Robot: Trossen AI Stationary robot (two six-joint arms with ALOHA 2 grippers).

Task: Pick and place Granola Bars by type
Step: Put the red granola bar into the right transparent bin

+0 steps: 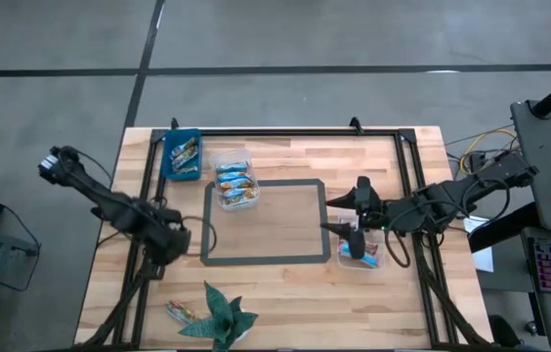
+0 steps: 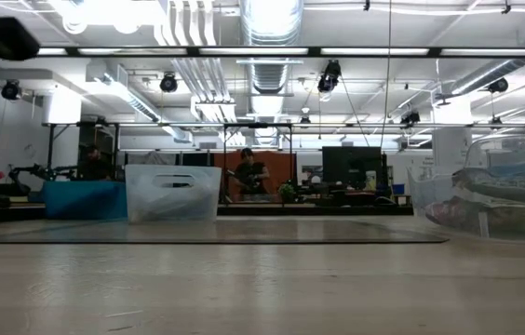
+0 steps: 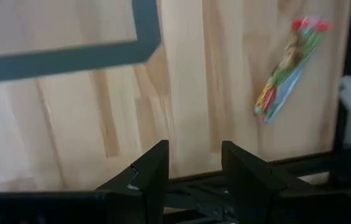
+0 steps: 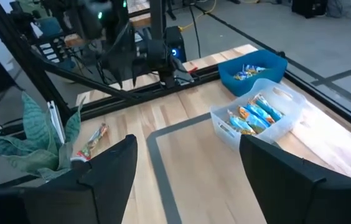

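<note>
1. The left hand (image 1: 170, 240) hangs over the left edge of the wooden desk (image 1: 285, 156), just outside the grey taped rectangle (image 1: 266, 221). In its wrist view its two dark fingers (image 3: 152, 171) stand a little apart with bare wood showing between them; nothing is held.
2. The right hand (image 1: 349, 230) sits at the right side of the taped rectangle, above a clear tub (image 1: 361, 256) by the desk's right edge. Its wrist view shows the fingers (image 4: 110, 165) spread wide and empty.
3. Blue-wrapped granola bars (image 1: 235, 182) lie in a clear tub (image 1: 252, 199) at the upper left corner of the taped rectangle; the right wrist view shows the same blue bars (image 4: 255, 116) in it.
4. A blue bin (image 1: 169, 156) at the desk's far left corner holds bars in brown and gold wrappers (image 1: 186, 153).
5. The tub under the right hand holds a few bars (image 1: 370, 252), blue and red showing; the arm covers most of them.
6. One loose bar (image 1: 181, 311) with red and green on its wrapper lies on the bare desk near the front left corner, just beside a green leafy plant. The left wrist view shows this bar (image 3: 287, 67) too.
</note>
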